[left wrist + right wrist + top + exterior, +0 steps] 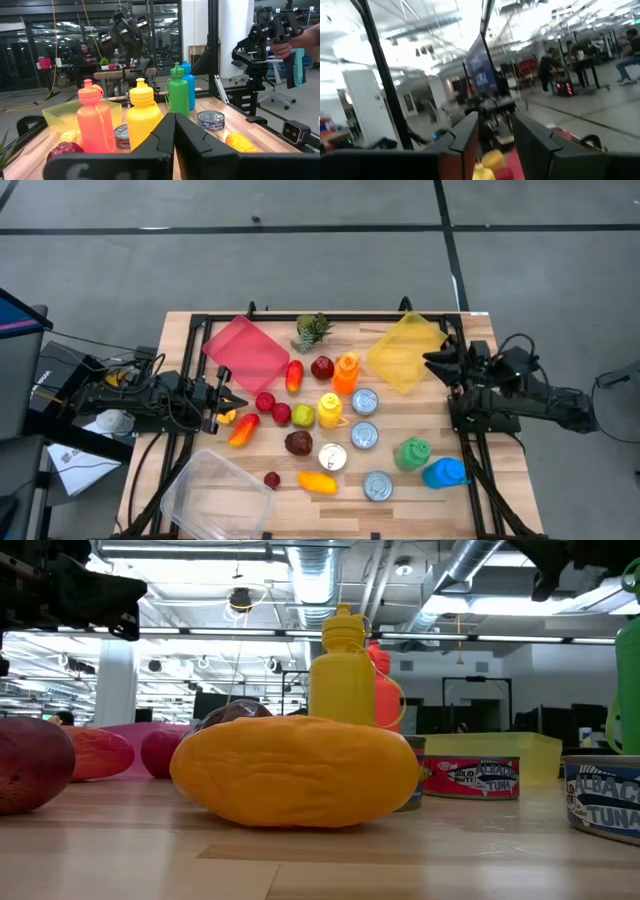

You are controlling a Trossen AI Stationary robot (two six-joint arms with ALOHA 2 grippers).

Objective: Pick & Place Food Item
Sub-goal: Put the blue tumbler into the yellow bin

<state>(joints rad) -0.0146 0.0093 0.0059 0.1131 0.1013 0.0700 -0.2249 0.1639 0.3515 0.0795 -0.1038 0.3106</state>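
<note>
The wooden counter [150, 440] carries a crowd of food items in its middle, with bare wood left mostly along the left edge and the near right corner. A clear plastic bin [217, 494] overhangs the near left corner, a red tray [246, 351] lies by the far edge left of centre, and a yellow tray [407, 351] lies toward the far right corner. The left end effector [232, 404] hovers near the left edge, its fingers [160, 137] pressed together with nothing between them, just beside a red-orange pepper [244, 429]. The right end effector [432, 362] sits over the near-right rim of the yellow tray, its fingers [465, 137] a narrow gap apart and empty. Bottles come next: green [411, 452] and blue [444, 472] near the right edge, orange [346, 372] and yellow [329, 410] at centre. Four tins [364, 435] stand between the bottles. An orange mango [317, 481] lies close to the near edge, with a small red fruit [272, 479] between it and the bin.
</note>
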